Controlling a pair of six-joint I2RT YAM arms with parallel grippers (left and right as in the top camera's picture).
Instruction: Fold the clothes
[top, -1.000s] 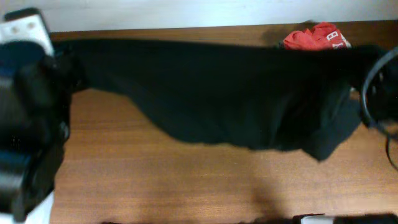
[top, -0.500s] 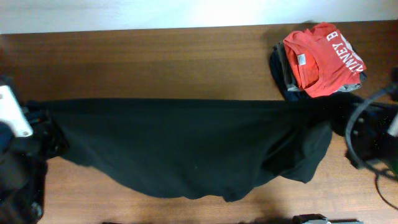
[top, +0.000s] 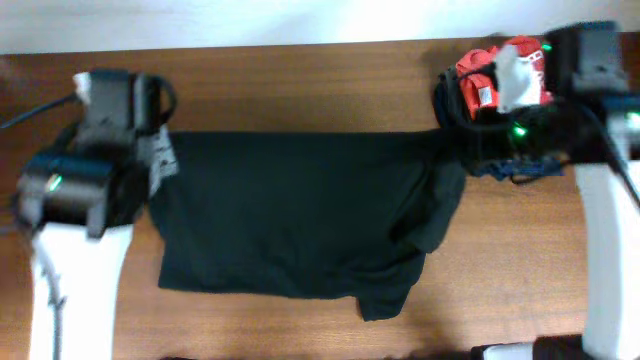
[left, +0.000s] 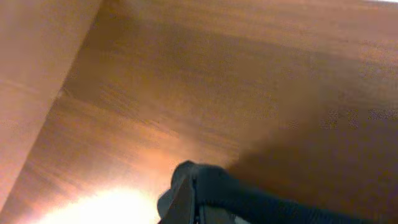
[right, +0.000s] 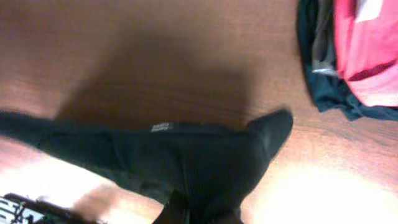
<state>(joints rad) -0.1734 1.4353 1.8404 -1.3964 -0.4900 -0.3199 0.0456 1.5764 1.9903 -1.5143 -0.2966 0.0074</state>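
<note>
Fingers of the left gripper (left: 188, 208) barely show at the bottom edge of my left wrist view. What I can make out is a narrow dark pinch with a fold of the black soft-fabric short-sleeved T-shirt (top: 300, 210) clamped in it, the cloth trailing off to the right above the brown wooden table (top: 300, 90). The right gripper (right: 186, 214) is buried in cloth as well. The fabric bunches into it at the bottom of the right wrist view, so I read those fingers as closed on the T-shirt too. The cloth there is raised off the wood, with a shadow under it, and a small white label (right: 160, 127) sits on the fabric.

From overhead, the T-shirt is spread across the middle of the table. Its top edge runs straight between the left arm (top: 95, 190) at the upper left corner and the right arm (top: 560, 130) at the upper right. The left side lies fairly flat. The right side is rumpled, with a flap folded inward and a sleeve poking out at the lower right.

At the far right of the table, a red-orange shirt with white lettering (top: 472, 75) sits on a stack of dark folded garments (right: 329, 102), partly covered by the right arm from above. In the right wrist view, a pointed corner of the T-shirt comes near that stack without touching it.
</note>
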